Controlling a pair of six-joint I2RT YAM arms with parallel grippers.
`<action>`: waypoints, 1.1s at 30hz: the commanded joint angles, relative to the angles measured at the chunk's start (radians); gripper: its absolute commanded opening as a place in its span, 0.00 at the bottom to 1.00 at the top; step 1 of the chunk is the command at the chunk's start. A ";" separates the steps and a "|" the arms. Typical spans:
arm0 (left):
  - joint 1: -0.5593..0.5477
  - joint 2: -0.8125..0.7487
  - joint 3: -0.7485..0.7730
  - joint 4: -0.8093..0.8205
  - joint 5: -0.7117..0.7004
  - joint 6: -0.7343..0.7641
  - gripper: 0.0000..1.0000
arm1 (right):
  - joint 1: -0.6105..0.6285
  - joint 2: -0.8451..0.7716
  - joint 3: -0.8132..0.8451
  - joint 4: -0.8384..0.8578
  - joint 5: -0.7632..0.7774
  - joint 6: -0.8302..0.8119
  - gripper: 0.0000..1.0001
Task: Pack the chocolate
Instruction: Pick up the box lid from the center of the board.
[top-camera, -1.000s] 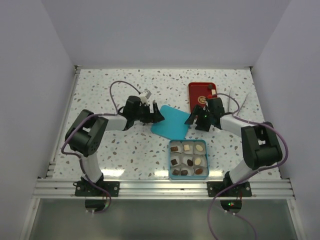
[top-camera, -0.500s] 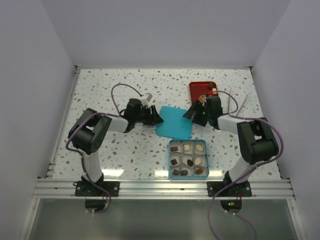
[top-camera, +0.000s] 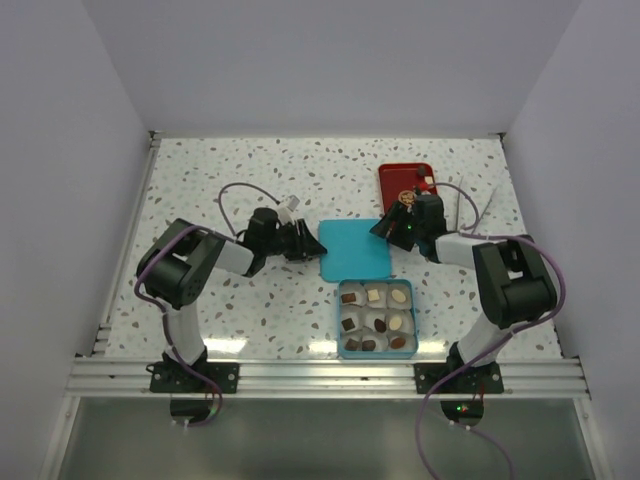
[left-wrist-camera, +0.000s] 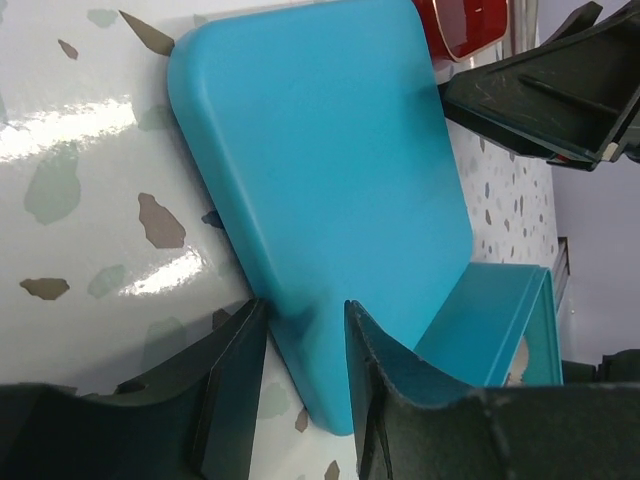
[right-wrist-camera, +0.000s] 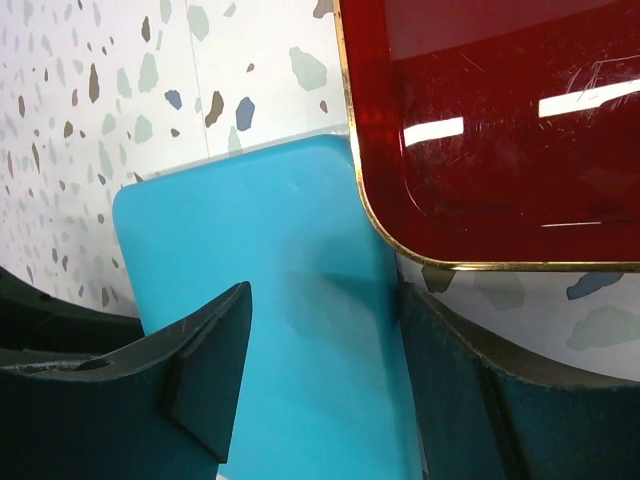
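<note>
Narrowing about the left rim of the teal lid (left-wrist-camera: 330, 180), the left jaws stand far closer than a second ago, one finger (left-wrist-camera: 235, 385) outside the edge on the desk (left-wrist-camera: 90, 200) side and the other over the lid's top; whether they already pinch it I cannot tell. The right jaws stand wide and hold nothing. They straddle the lid's far right corner, one finger (right-wrist-camera: 205, 370) above the teal surface and the other down beside the gilt edge of the red tray (right-wrist-camera: 500, 130), and they too have drawn in a little. Between the two, the lid has swung from a skewed lie to square with the teal box (top-camera: 340, 322) and slid right, so its near edge now lies just beside the box's far rim. The chocolate (top-camera: 373, 295) sits in that box, near of the lid, nine pieces in three rows. Packing looks done but for the cover. With the lid lined up, the next move is likely a lift and a short carry toward the near side, where a one-sided grip could let it tilt.
</note>
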 joint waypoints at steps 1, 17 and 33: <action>-0.039 -0.040 0.013 0.247 0.114 -0.119 0.41 | 0.073 0.053 -0.022 -0.069 -0.110 0.032 0.63; -0.045 0.019 0.056 0.420 0.113 -0.213 0.42 | 0.099 0.100 -0.005 -0.089 -0.145 0.014 0.63; -0.056 0.101 0.046 0.545 0.128 -0.267 0.44 | 0.152 0.143 0.036 -0.105 -0.179 0.014 0.63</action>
